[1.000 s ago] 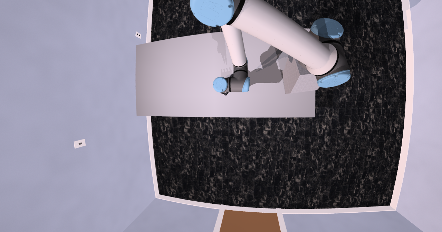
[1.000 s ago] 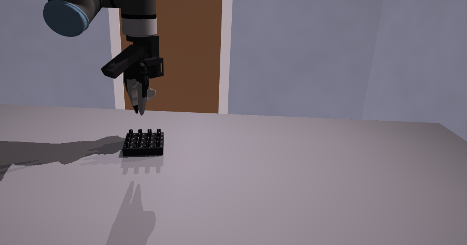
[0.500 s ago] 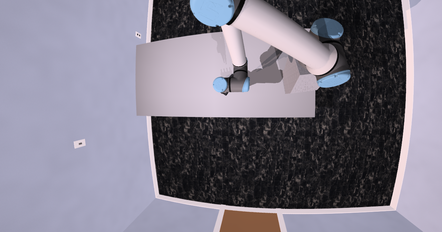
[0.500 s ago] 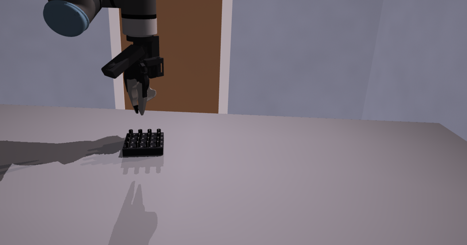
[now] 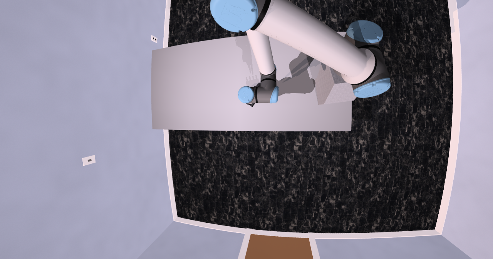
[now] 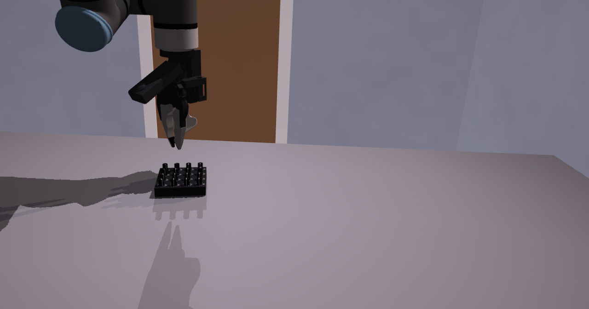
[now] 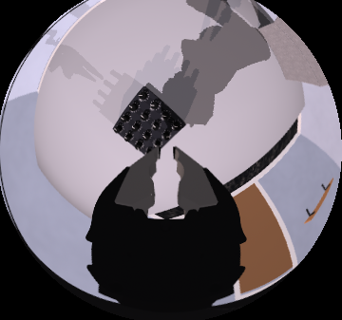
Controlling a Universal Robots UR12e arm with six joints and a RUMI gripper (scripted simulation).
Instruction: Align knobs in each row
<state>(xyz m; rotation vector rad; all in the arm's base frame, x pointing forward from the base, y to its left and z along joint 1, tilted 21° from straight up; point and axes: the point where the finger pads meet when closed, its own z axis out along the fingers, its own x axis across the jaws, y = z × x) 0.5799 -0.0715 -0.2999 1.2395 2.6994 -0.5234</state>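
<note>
Gripper (image 6: pixel 176 146) (image 7: pixel 166 147) hangs above knob box (image 6: pixel 180 191) (image 7: pixel 149 119), fingers nearly closed w/ nothing between, prob. to fit among close-set knobs; box sits in from tabletop's (image 5: pixel 196 95) (image 6: pixel 349 225) (image 7: pixel 95 49) long edges.

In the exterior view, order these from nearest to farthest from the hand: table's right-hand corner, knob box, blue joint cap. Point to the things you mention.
1. Knob box (image 6: pixel 180 191) (image 7: pixel 149 120): just below the hand (image 6: pixel 176 147) (image 7: pixel 166 147).
2. Blue joint cap (image 6: pixel 82 29): up and left.
3. Table's right-hand corner (image 6: pixel 553 156): far off right.
</note>
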